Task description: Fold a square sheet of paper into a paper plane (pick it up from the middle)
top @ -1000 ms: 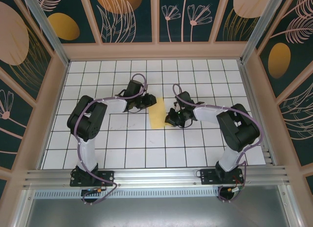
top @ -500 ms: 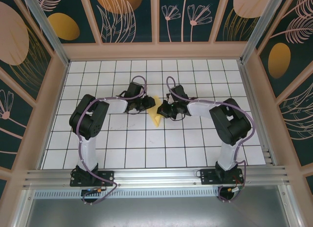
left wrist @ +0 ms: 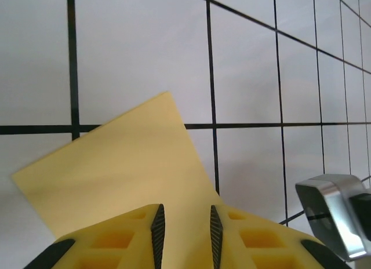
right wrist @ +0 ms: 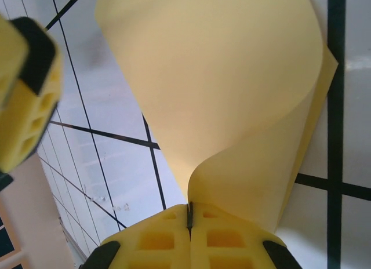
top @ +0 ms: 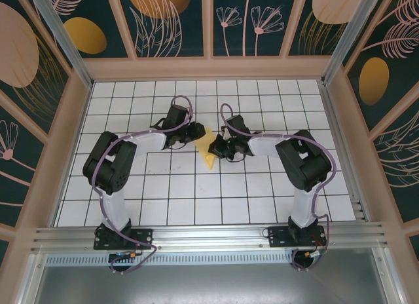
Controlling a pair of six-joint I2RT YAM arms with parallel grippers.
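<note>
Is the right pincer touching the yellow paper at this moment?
Touching. The right wrist view shows the right pincer shut on the paper: the sheet's edge runs in between the closed fingers and curls away from them.

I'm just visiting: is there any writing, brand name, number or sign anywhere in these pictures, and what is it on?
No text can be read anywhere.
The thin pale yellow square sheet of paper: blank.
The white table with black grid lines: lines only.
The dark painted wall panels: leaves and orange ovals, no lettering.
The small fittings at the arm bases: too small to tell.
</note>
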